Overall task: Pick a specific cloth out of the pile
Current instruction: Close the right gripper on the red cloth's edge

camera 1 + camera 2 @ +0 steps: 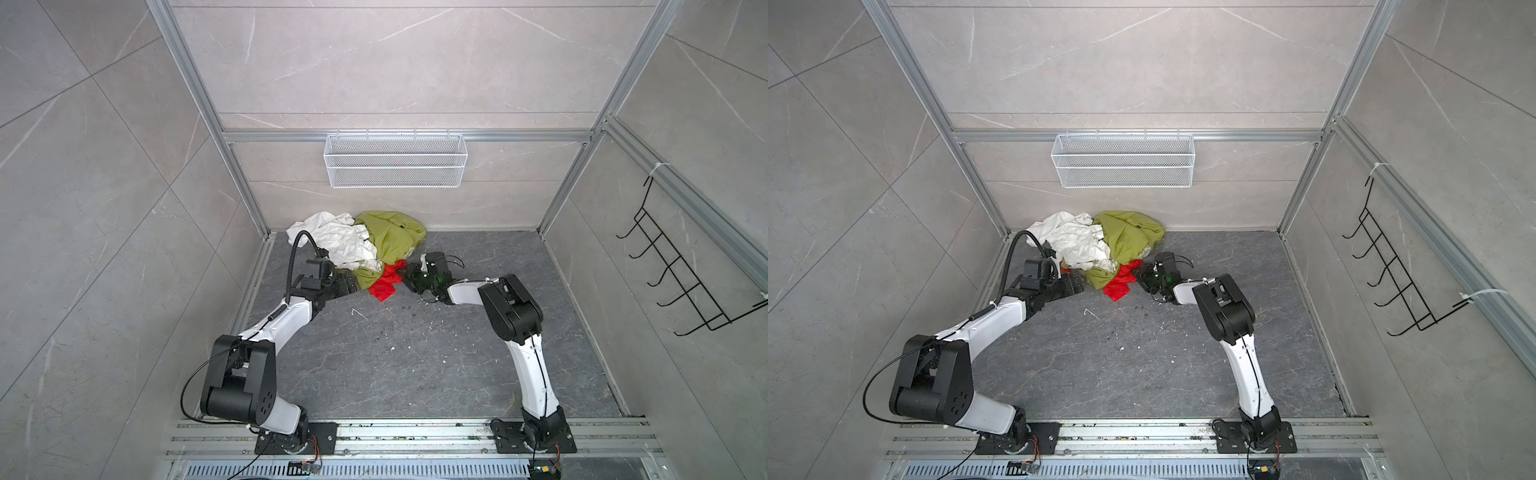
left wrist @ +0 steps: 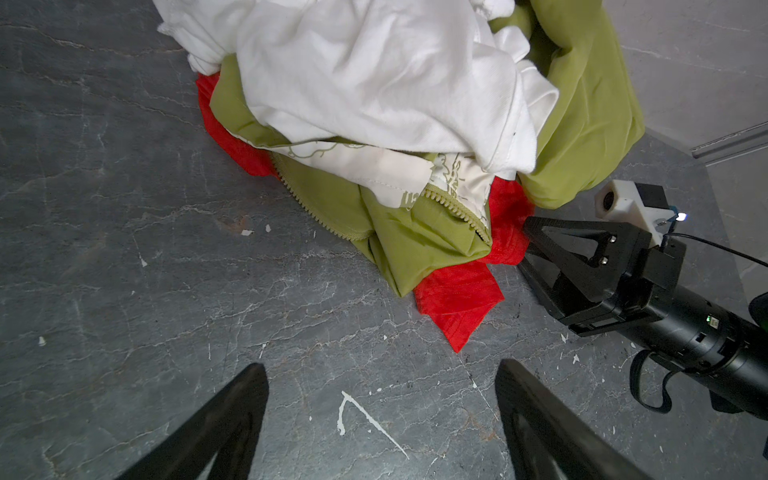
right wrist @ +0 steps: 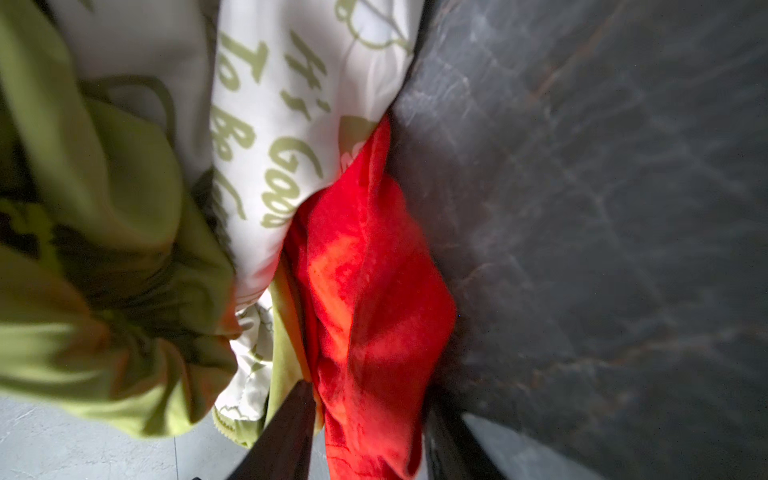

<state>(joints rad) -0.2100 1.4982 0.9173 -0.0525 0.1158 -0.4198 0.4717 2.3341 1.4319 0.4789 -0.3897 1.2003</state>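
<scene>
Poking out from under the pile (image 1: 365, 245) mid-frame, the red cloth (image 1: 384, 284) sits inside the right claw (image 2: 524, 245), likely for a pull, pinched or not nobody can tell, while the left claw (image 2: 380, 368) hangs open, empty

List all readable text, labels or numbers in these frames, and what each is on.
"It's": olive script on the cream printed cloth, right wrist view.
"Good": same cloth, last letter blurred.
"To Be": same cloth, followed by a letter that is cut off by a fold.
Small white label on the right arm, left wrist view: too small to read.
The print on that cloth in the left wrist view is too small to read.
Nothing readable in the top views.
</scene>
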